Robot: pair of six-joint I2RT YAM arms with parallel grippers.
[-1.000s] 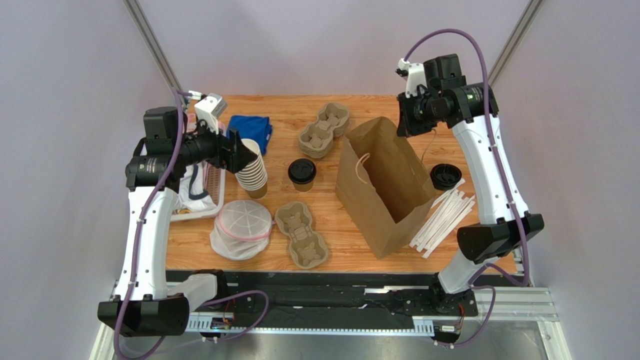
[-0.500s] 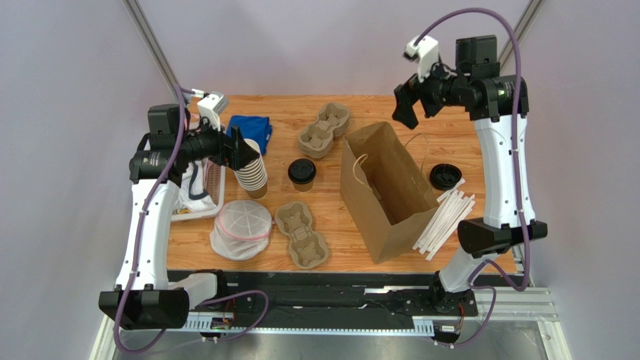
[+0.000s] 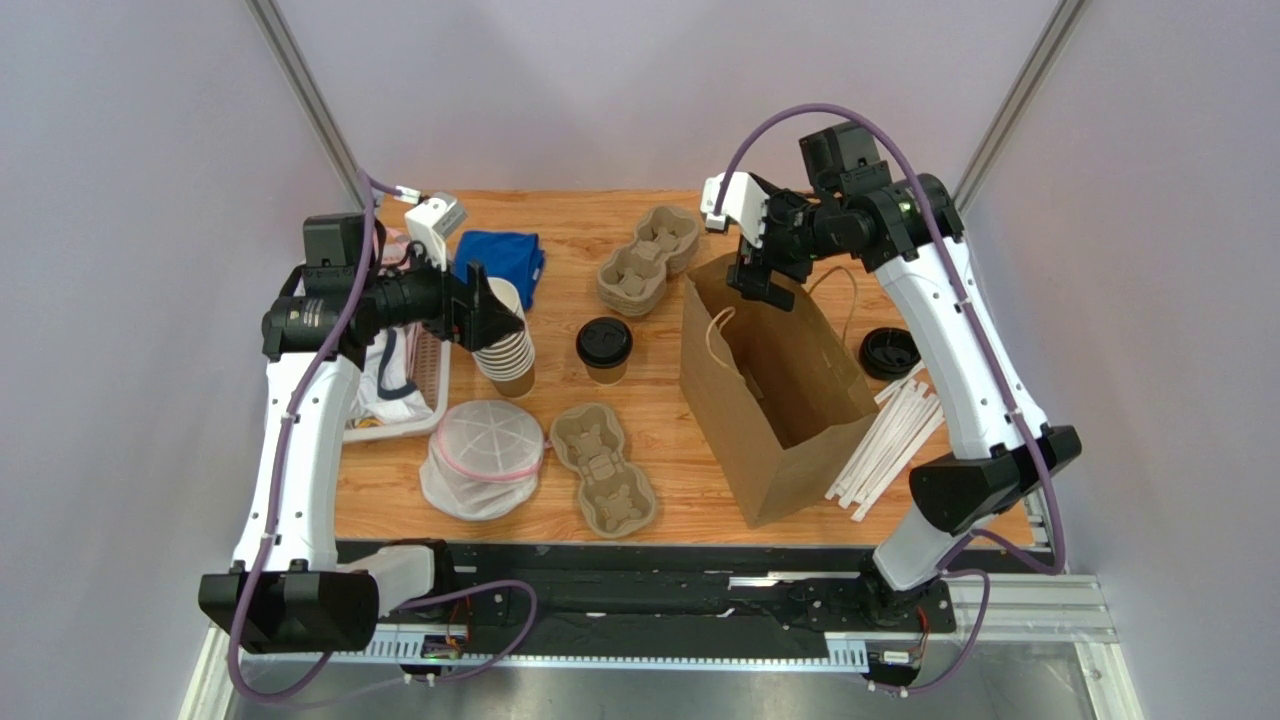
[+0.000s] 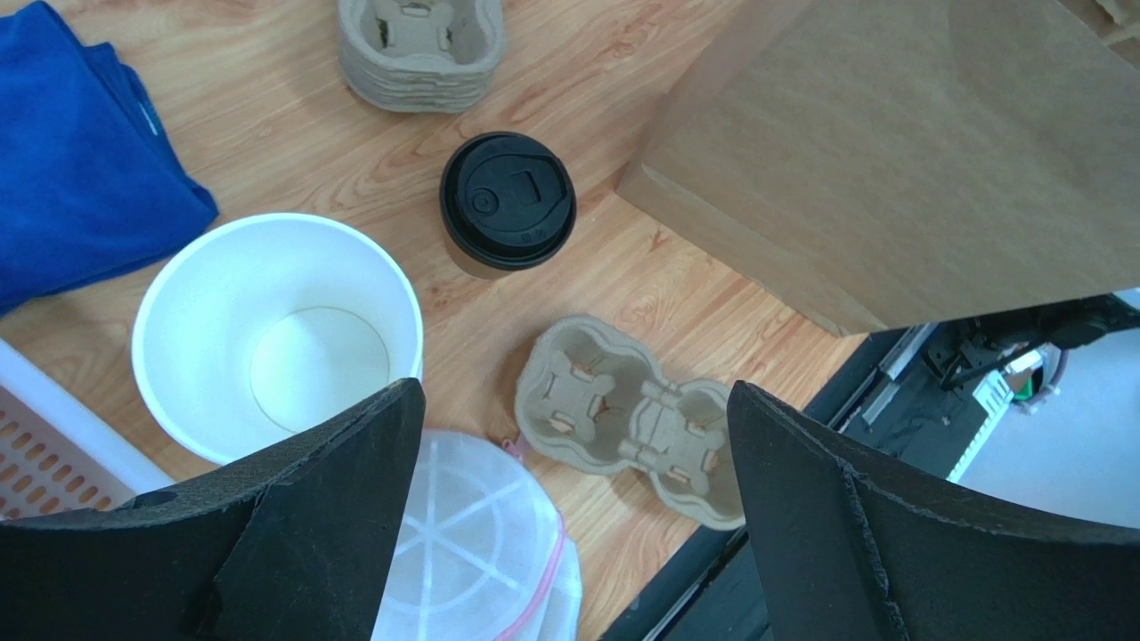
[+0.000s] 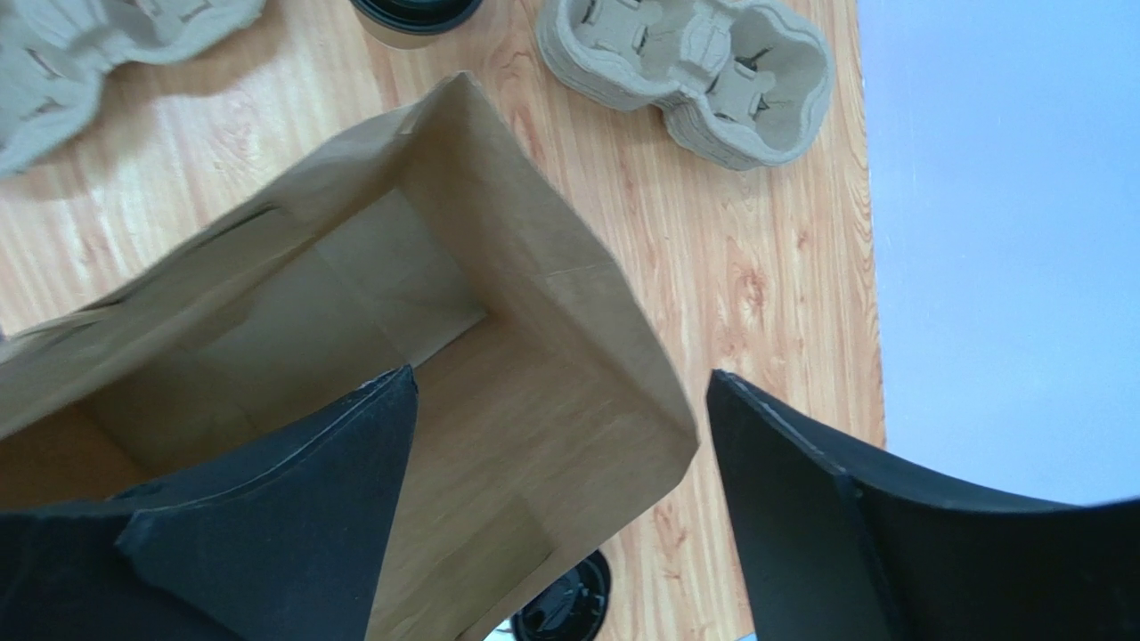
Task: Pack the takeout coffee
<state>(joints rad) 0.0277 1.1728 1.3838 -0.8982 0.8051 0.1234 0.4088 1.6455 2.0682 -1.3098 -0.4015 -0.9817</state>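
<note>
Readying the bag looks like the step in hand. From above, the right jaws hang spread wide and empty over the far rim of the paper bag [image 3: 766, 383]. The takeout coffee [image 3: 604, 347] stands upright on the bench [image 3: 571, 225], just left of the bag. Left wrist: the left jaws gape empty, with the coffee beside the bag's side. Right wrist: the bag's mouth is open and nothing shows inside. Next, I judge, the right jaws must close on the bag's rim and open it wider.
</note>
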